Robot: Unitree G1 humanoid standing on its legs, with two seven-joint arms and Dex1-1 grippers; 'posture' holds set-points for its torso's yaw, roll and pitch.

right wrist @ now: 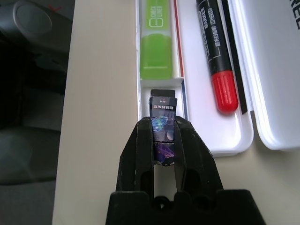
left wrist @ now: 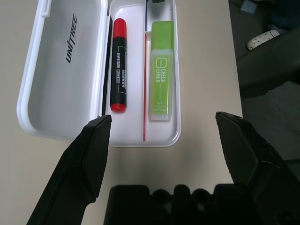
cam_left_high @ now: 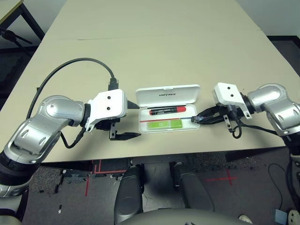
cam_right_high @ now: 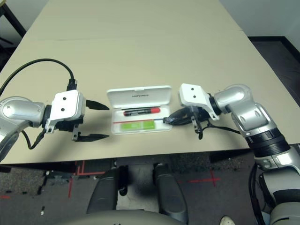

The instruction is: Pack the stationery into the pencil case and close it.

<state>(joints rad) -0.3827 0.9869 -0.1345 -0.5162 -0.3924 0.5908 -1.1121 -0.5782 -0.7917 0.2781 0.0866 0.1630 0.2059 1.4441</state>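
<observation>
Red marker [cam_left_high: 167,110] and green marker [cam_left_high: 164,124] lie in the open case [cam_left_high: 167,95]; right claw [right wrist: 161,123] grips the small block [right wrist: 161,105] over its end compartment; left claw [left wrist: 164,136] gapes empty; lid closing outstanding.

beige table [cam_left_high: 154,47]: open white pencil case [cam_left_high: 168,108].

This looks like a robotics lab or test room. A broad, plain beige tabletop [cam_left_high: 154,47] stretches well beyond the black fingers, and below its near edge lies dark speckled carpet [cam_left_high: 253,168] marked with red tape crosses [cam_left_high: 228,177] and lines, as test floors often are. A loose black cable [cam_left_high: 70,65] loops over the tabletop, and a second table's dark leg [cam_left_high: 14,35] stands at the far left corner.
</observation>
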